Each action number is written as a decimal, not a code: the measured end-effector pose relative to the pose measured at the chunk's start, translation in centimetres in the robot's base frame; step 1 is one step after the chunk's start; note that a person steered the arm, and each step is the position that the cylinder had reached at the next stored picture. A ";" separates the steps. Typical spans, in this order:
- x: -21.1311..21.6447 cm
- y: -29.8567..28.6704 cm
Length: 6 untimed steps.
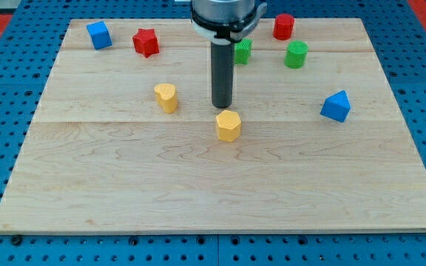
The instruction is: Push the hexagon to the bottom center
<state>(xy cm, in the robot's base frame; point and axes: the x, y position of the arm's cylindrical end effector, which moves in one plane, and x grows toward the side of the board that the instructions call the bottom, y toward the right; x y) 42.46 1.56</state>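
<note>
The yellow hexagon block [228, 125] sits near the middle of the wooden board [220, 192]. My tip [222, 106] stands just above the hexagon in the view, slightly to its left, very close to its top edge or touching it. The dark rod rises from there to the arm's mount at the view's top.
A yellow heart-like block [166, 97] lies left of the tip. A blue cube [99, 35] and a red star [146, 42] are at top left. A green block [242, 50], a green cylinder [296, 55] and a red cylinder [284, 26] are at top right. A blue wedge-like block [336, 106] is at right.
</note>
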 end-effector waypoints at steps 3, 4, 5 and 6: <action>12.2 -0.3; 9.2 -0.8; 5.6 -9.8; 0.8 -16.0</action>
